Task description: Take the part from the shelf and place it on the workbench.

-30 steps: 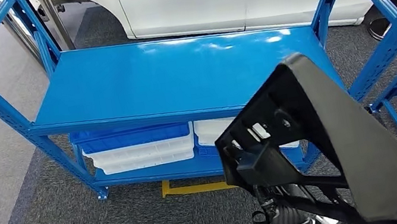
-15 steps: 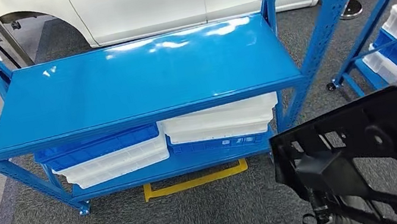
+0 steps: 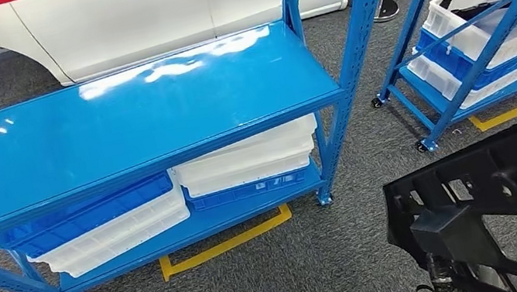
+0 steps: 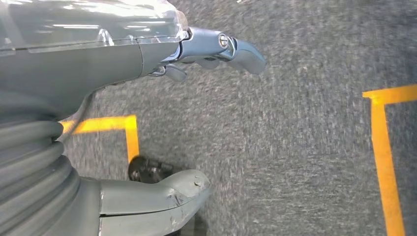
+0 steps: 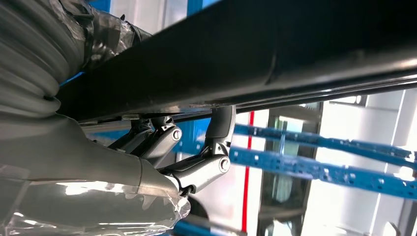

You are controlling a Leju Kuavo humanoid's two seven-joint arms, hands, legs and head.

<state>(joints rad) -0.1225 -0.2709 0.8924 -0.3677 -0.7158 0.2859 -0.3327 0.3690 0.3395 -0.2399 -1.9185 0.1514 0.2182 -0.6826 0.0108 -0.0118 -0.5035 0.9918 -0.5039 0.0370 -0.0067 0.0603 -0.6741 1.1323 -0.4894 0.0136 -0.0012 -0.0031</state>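
Head view first: we see the black plastic part [image 3: 499,202], a large moulded bracket with ribs and cut-outs, carried low on our right side, off the shelf and well apart from the blue rack [image 3: 135,126] ahead. That rack's upper shelf is bare and glossy; white and blue bins [image 3: 169,195] sit on the level below it. A second blue rack [image 3: 478,17] with white bins stands beyond the part, and a white vehicle body [image 3: 141,15] runs behind both. We cannot pick out a workbench, so the tabletop we need is somewhere outside what we see.

Left wrist view: our left hand [image 4: 162,123] hangs over grey carpet [image 4: 295,137] crossed by yellow floor tape [image 4: 383,147]. Its fingers are spread apart and it holds nothing.

Right wrist view: our right hand [image 5: 182,152] is clasped on the part [image 5: 275,54], fingers hooked up over a black edge, thumb on the opposite side. Blue rack beams [image 5: 324,162] lie past the fingers.

Our worry is the grip. We judge the part long and unevenly weighted, held by one hand at one edge, so it could swing or slip out as we walk. It also juts wide beside us, and could clip a rack upright while we turn.
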